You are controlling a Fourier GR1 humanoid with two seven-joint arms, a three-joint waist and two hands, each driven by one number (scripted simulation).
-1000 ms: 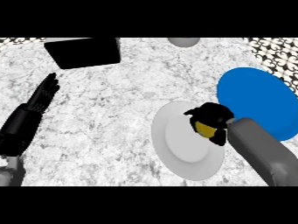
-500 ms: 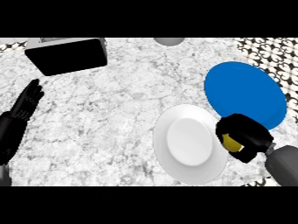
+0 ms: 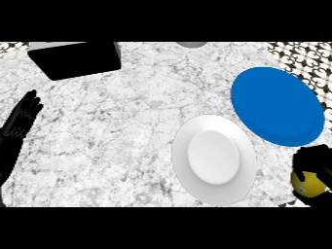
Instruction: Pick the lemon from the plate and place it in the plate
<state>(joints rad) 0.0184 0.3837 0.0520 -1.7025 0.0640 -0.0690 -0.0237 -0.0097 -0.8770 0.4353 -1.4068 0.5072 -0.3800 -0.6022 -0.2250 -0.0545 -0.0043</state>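
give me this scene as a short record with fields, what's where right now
lemon: yellow, held by right robot hand, lower right, off both plates
white plate: nothing on it, centre right
blue plate: nothing on it, upper right
left robot hand: open, resting at left edge
black object: upper left
surface: marble counter

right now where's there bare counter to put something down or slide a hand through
The widest bare stretch lies mid-counter, between the resting left hand, the black box and the white plate. The blue plate is bare too. It is crowded at lower right, where the right hand holding the lemon sits beside both plates.
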